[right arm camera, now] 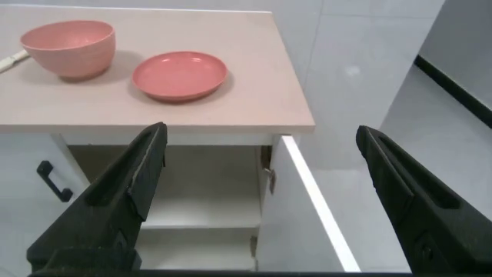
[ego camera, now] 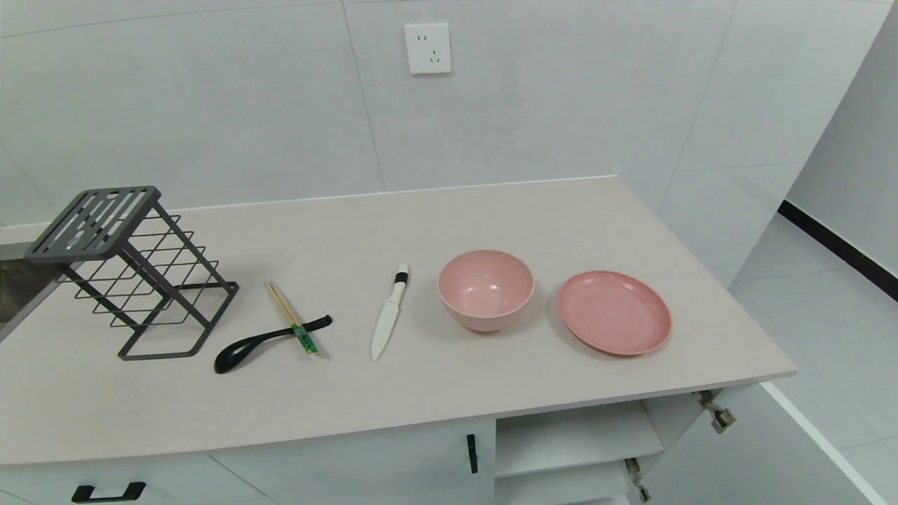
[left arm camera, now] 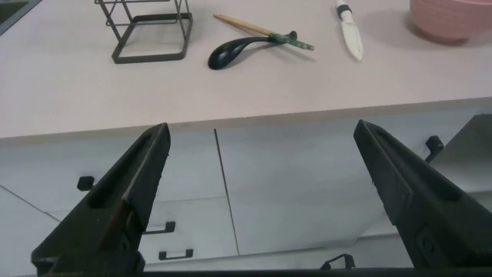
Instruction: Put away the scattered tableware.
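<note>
A: What lies on the desk point(ego camera: 421, 400), starting from the left?
B: A wire rack point(ego camera: 133, 270) stands near the left end. Next is a spoon point(ego camera: 259, 344), scoop toward the front left and handle running right. The chopsticks point(ego camera: 291, 326) cross that handle, green ends toward the front edge.
A: And the knife point(ego camera: 389, 319)?
B: It lies apart, tip toward the front edge and handle toward the wall. Then comes the bowl point(ego camera: 485, 289), upright, and the plate point(ego camera: 614, 311), flat near the right edge. A bare strip runs along the front.
A: Grippers?
B: The left gripper point(left arm camera: 261, 127) and right gripper point(right arm camera: 260, 129) are both spread wide, out in front of the desk's front edge.
</note>
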